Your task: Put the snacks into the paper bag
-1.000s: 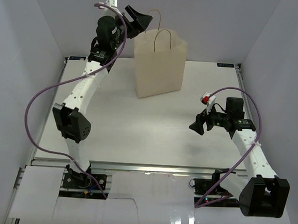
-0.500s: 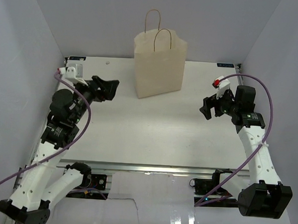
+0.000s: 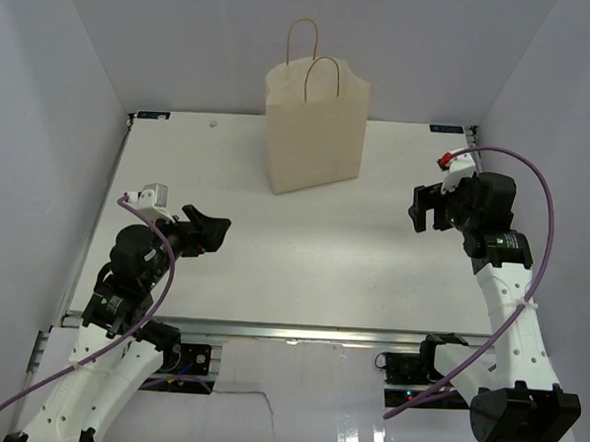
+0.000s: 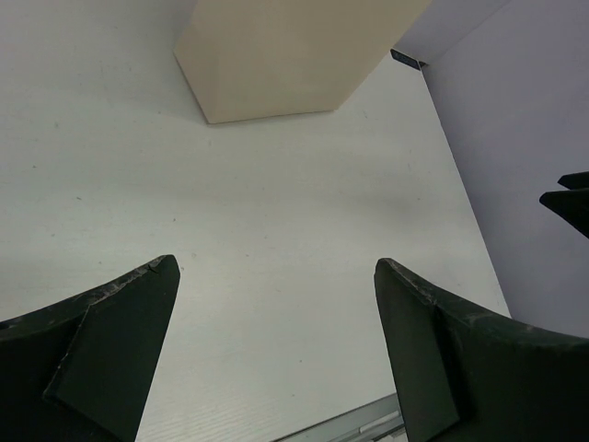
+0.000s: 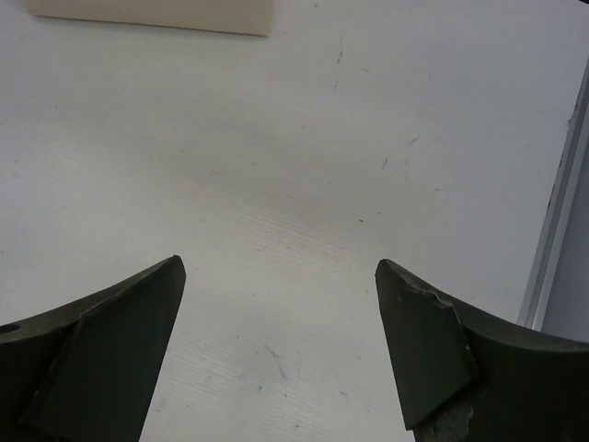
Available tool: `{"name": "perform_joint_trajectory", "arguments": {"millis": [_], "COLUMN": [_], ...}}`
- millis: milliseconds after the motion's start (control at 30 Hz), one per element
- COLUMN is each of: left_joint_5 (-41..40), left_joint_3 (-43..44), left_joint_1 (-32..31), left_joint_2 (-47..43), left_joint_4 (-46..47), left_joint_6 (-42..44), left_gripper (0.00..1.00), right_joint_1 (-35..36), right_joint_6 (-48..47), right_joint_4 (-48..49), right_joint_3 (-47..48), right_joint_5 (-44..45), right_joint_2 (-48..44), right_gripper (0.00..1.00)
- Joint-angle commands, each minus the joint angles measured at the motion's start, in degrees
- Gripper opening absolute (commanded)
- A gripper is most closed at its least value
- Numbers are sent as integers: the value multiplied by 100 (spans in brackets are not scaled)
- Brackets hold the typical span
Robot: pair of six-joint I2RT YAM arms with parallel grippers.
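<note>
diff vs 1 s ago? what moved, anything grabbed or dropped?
The left gripper pulled back from the mouth of the paper bag to the near-left part of the table. The right gripper shifted from mid-table toward the far right. Both are open and empty now; no grab or release shows. The paper bag stayed upright in place.
</note>
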Motion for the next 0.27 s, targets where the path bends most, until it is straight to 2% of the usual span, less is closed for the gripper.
{"name": "perform_joint_trajectory", "arguments": {"millis": [0, 233], "left_joint_5": [-22, -40], "left_joint_3": [0, 79], "left_joint_1": [15, 15], "left_joint_2": [90, 143], "left_joint_4": [-164, -182], "left_joint_6": [-102, -111], "left_gripper": [98, 98], "right_joint_1": [-20, -12], "right_joint_6": [183, -46], "right_joint_4": [-34, 10], "right_joint_3": [14, -39], "right_joint_5": [319, 266], "right_joint_2": [-88, -97], "right_gripper": [90, 90]}}
